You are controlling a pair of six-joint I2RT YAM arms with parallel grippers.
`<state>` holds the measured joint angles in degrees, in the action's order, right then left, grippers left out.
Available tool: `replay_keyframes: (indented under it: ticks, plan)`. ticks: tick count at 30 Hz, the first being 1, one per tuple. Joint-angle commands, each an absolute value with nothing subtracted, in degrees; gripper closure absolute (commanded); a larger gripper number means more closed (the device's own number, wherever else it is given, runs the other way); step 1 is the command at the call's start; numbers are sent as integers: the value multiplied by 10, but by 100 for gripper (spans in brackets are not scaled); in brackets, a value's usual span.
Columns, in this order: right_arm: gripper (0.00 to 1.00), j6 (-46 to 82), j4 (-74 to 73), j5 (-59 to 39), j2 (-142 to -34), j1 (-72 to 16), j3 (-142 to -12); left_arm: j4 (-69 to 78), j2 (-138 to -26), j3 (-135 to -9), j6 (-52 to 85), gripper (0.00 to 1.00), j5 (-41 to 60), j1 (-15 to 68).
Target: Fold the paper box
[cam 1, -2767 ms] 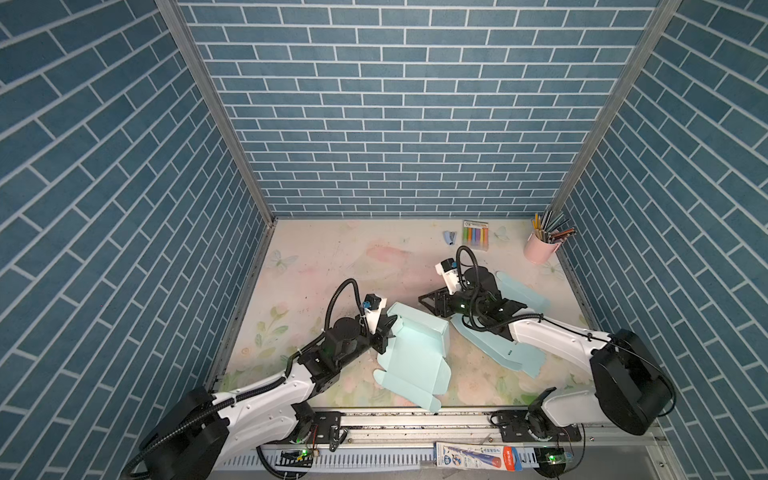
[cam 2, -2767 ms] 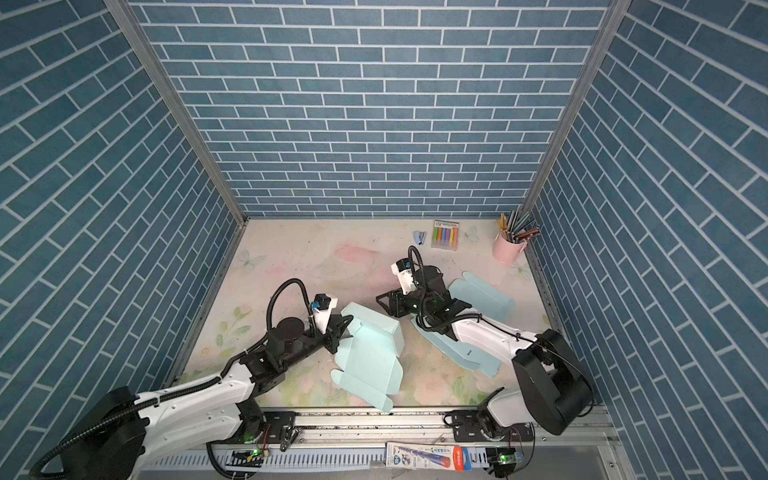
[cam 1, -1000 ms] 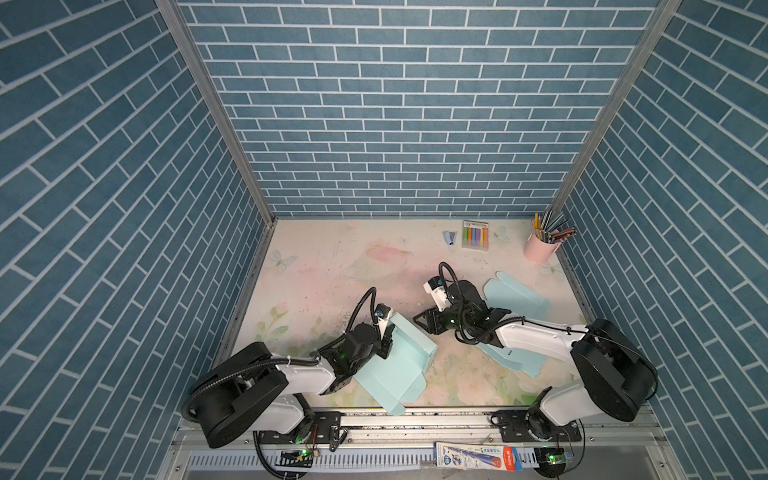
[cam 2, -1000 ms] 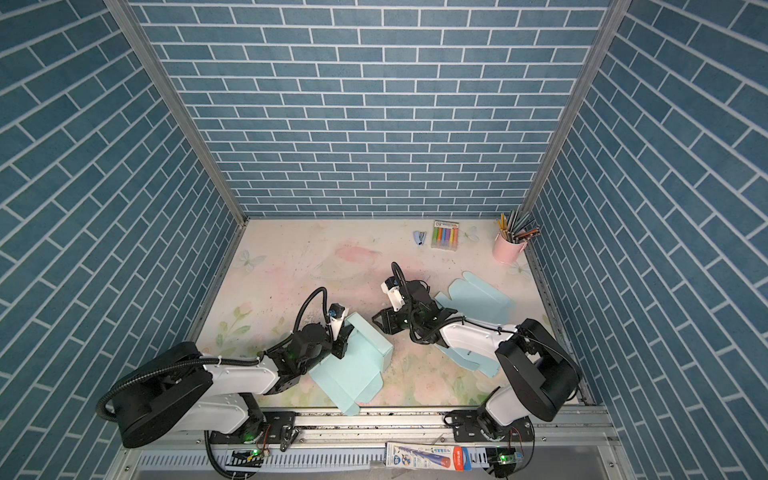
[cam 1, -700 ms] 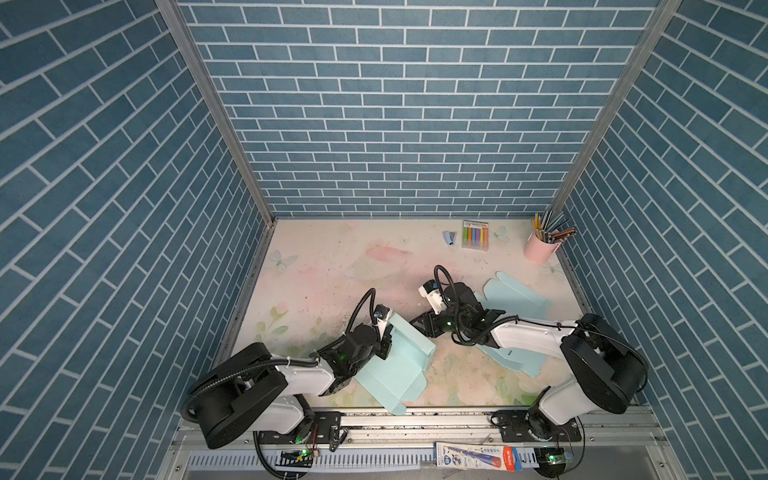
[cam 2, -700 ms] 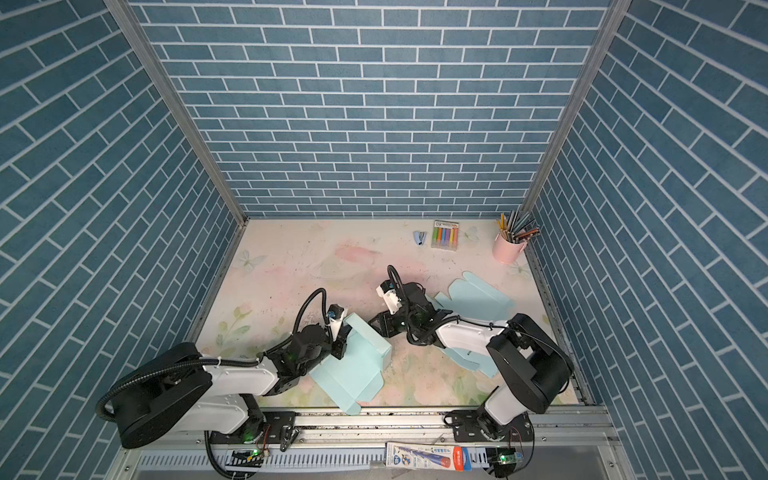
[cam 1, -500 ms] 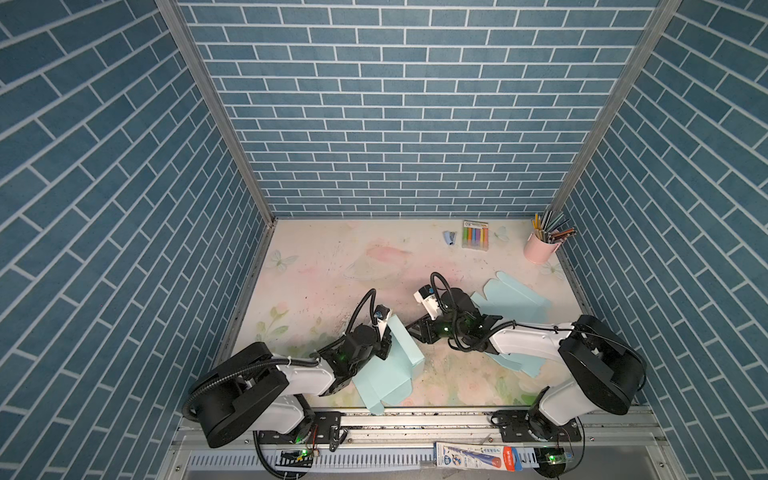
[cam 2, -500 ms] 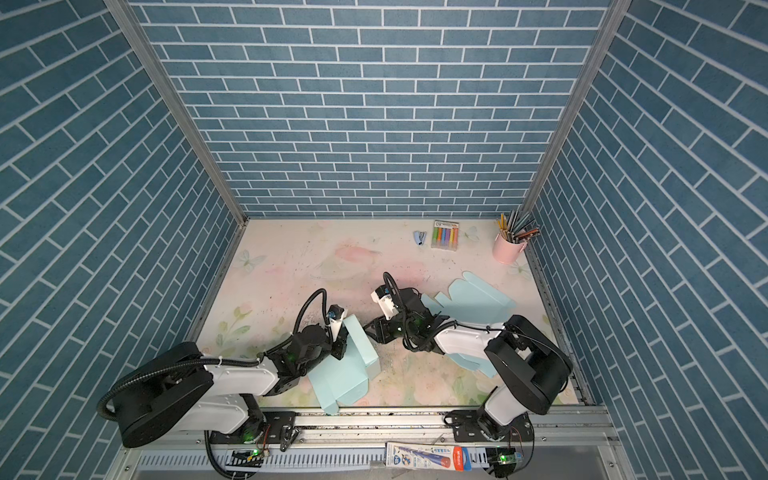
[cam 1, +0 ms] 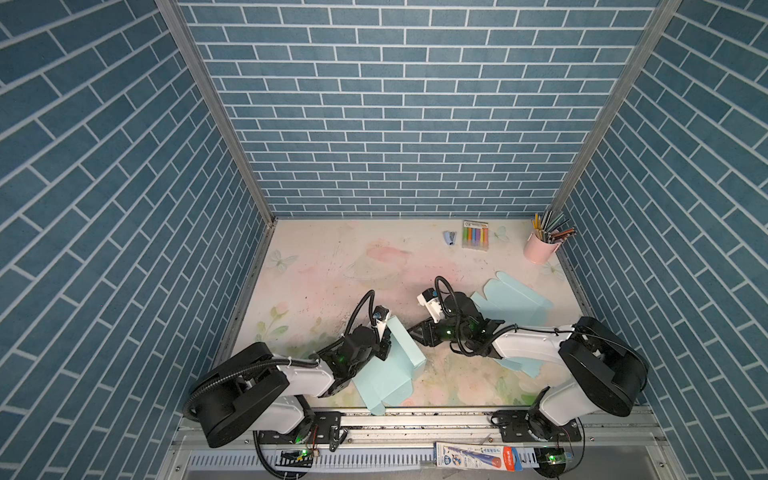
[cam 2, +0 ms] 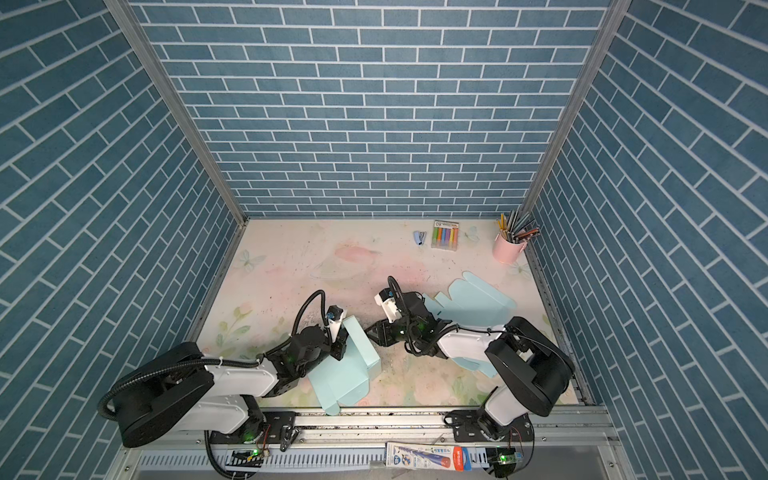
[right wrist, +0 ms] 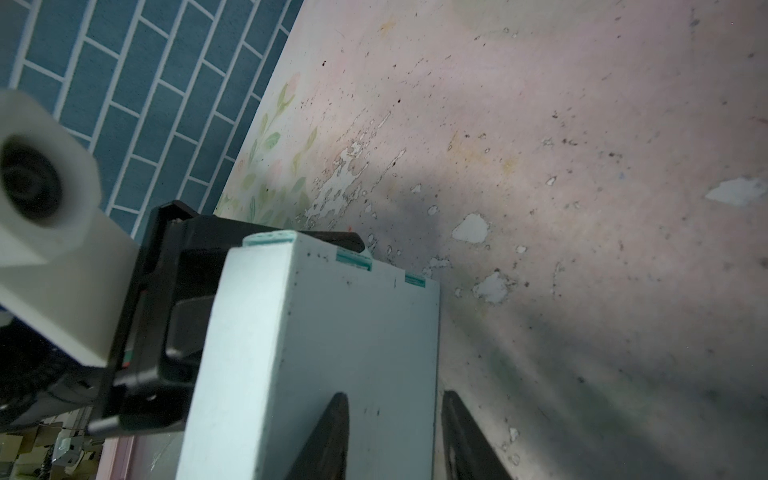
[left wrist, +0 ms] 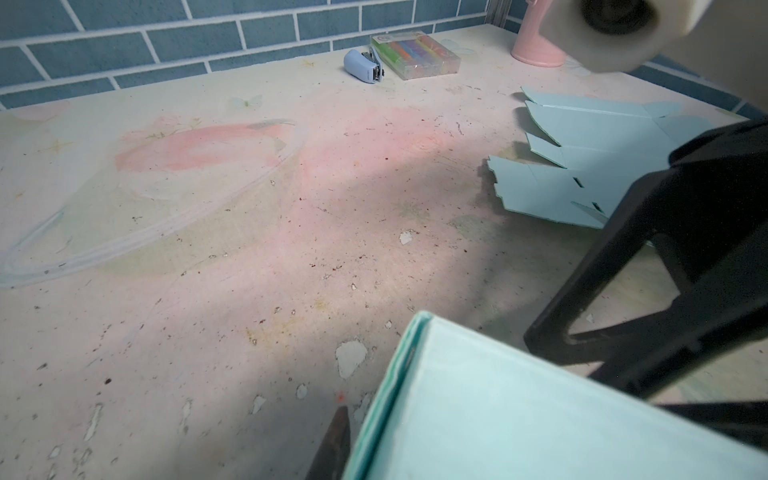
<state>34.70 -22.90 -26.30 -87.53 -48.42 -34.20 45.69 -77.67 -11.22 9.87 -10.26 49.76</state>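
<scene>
Now the paper box (cam 1: 395, 374) stands folded up near the front of the table (cam 1: 324, 282). The left gripper (cam 1: 383, 348) pinches one wall. The right gripper (right wrist: 394, 399), jaws part-open and empty, has moved in, probably to tuck flaps.

We count one part-folded paper box (cam 1: 392, 368). The flat box sheets (cam 1: 515, 301) overlap: we make out at least two and cannot tell past that. One pink cup (cam 1: 538, 251), its pencils too crowded to count. One marker pack (cam 1: 475, 234). One stapler (cam 1: 449, 238). One packaged item (cam 1: 478, 454) on the front rail. Two arms: left arm (cam 1: 307, 376), right arm (cam 1: 528, 353).
</scene>
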Motion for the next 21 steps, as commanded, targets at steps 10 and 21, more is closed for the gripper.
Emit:
replay_keyframes:
  ticks: [10, 21]
  plan:
    - [57, 329, -167, -243, -809, -452, -338, 473, -767, -96, 110, 74, -106, 499]
    - [32, 214, 84, -114, -735, -522, -476, 418, -734, -96, 140, 61, -120, 505]
